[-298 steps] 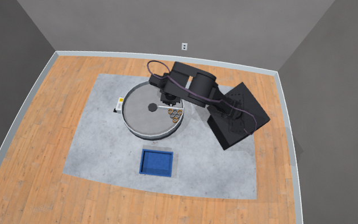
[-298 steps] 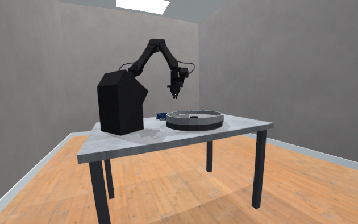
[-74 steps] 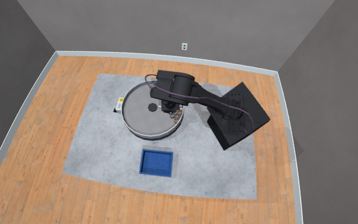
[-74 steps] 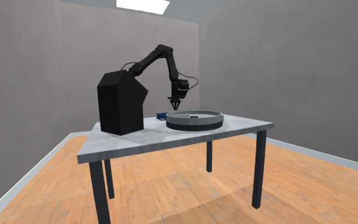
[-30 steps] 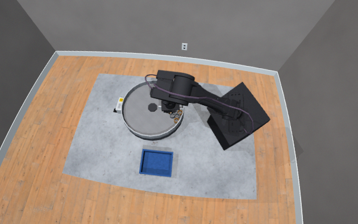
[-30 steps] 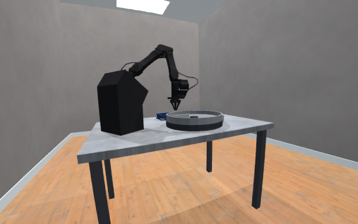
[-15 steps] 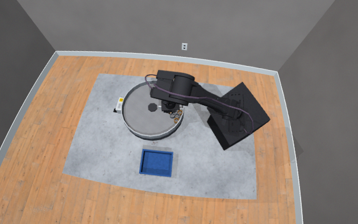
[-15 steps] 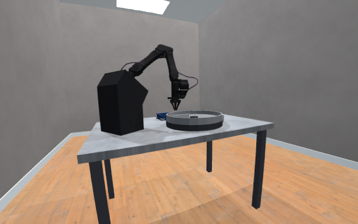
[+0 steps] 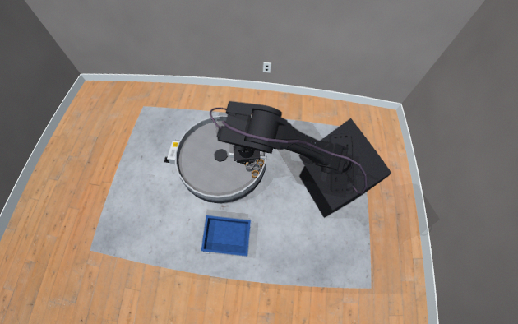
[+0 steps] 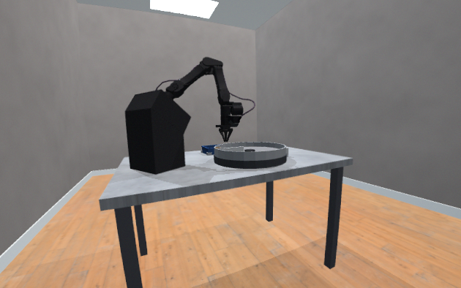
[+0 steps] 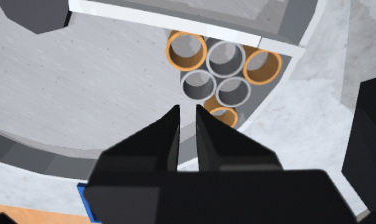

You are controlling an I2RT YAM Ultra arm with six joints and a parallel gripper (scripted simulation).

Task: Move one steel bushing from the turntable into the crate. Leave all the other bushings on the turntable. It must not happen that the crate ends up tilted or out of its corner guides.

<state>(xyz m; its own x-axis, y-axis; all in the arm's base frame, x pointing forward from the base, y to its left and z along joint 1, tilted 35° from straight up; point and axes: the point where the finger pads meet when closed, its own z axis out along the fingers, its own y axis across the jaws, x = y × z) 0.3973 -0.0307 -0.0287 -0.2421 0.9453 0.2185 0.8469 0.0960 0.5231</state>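
Three steel bushings [image 11: 226, 58] [image 11: 198, 85] [image 11: 233, 91] stand upright in a tight cluster with three orange ones [image 11: 186, 50] at the rim of the grey turntable [image 9: 219, 164]. The cluster also shows in the overhead view [image 9: 255, 166]. My gripper [image 11: 188, 112] hangs above the turntable just short of the cluster, pointing down. Its fingers stand almost together with a thin gap and nothing between them. In the side view the gripper [image 10: 226, 138] hangs over the turntable's rim. The blue crate [image 9: 226, 235] sits empty on the table in front of the turntable.
A dark hub [image 9: 220, 155] marks the turntable's centre, and a white divider wall [image 11: 165, 22] runs behind the bushings. The black robot base [image 9: 343, 168] stands to the right. A small white box [image 9: 173, 151] sits at the turntable's left edge.
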